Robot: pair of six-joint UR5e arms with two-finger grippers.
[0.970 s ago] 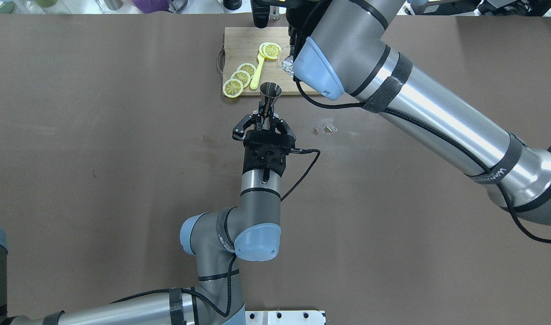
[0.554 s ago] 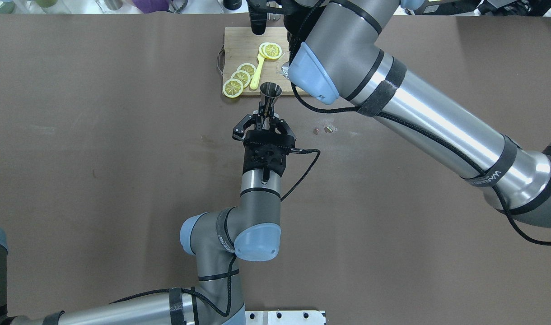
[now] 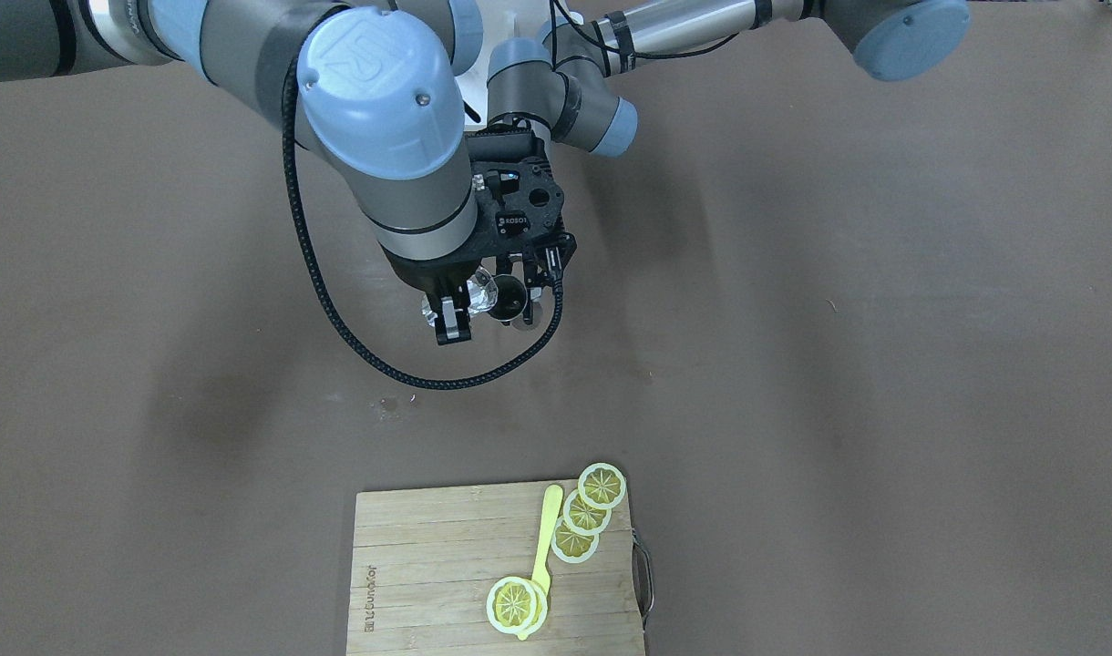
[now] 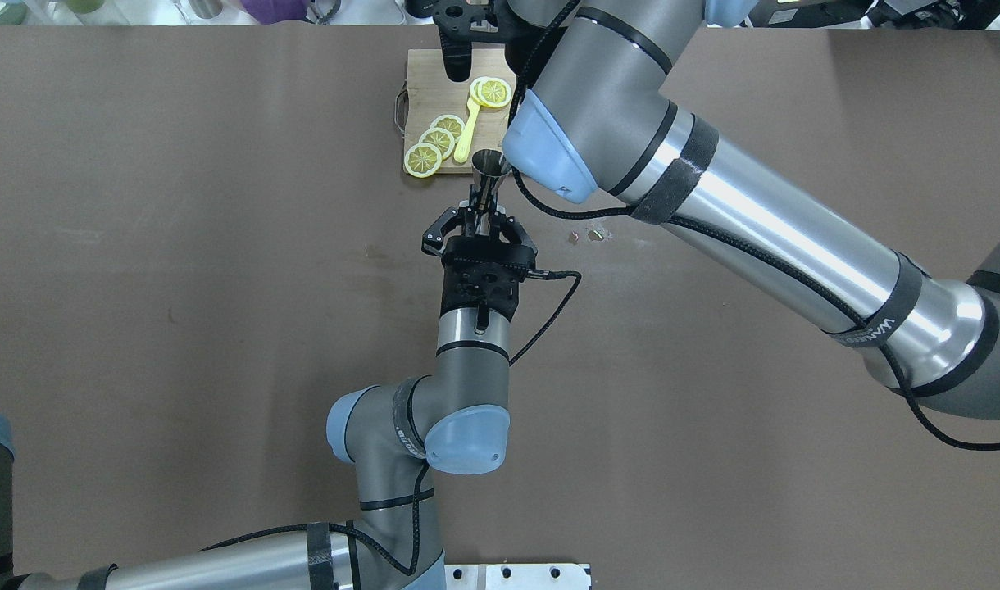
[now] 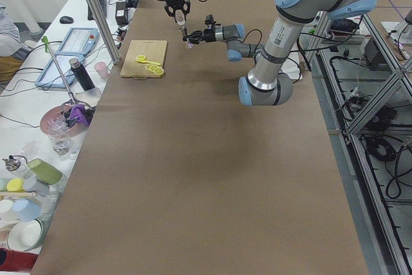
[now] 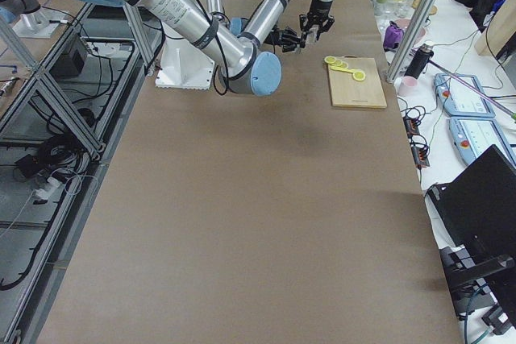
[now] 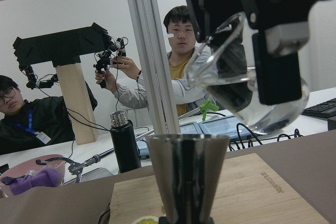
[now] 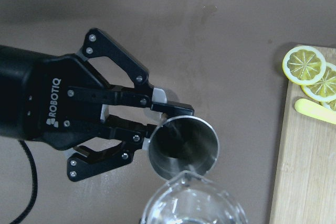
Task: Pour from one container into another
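Observation:
My left gripper [image 4: 481, 220] is shut on the narrow waist of the steel jigger [image 4: 488, 168], holding it upright above the table. The jigger's open mouth [image 8: 184, 148] faces up, and its cone fills the lower middle of the left wrist view [image 7: 187, 174]. My right gripper [image 3: 460, 310] is shut on the small clear glass [image 7: 247, 77], which is tilted with its lip just over the jigger's rim [image 8: 194, 203]. No stream shows between them. In the overhead view my right wrist hides the glass.
A wooden cutting board [image 4: 434, 82] with lemon slices [image 4: 434, 139] and a yellow spoon [image 4: 470, 123] lies just beyond the jigger. Small bits [image 4: 590, 235] lie on the brown table to the right of it. People sit past the table's far edge.
My right arm has moved the glass only a little. The left arm and the jigger have stayed still.

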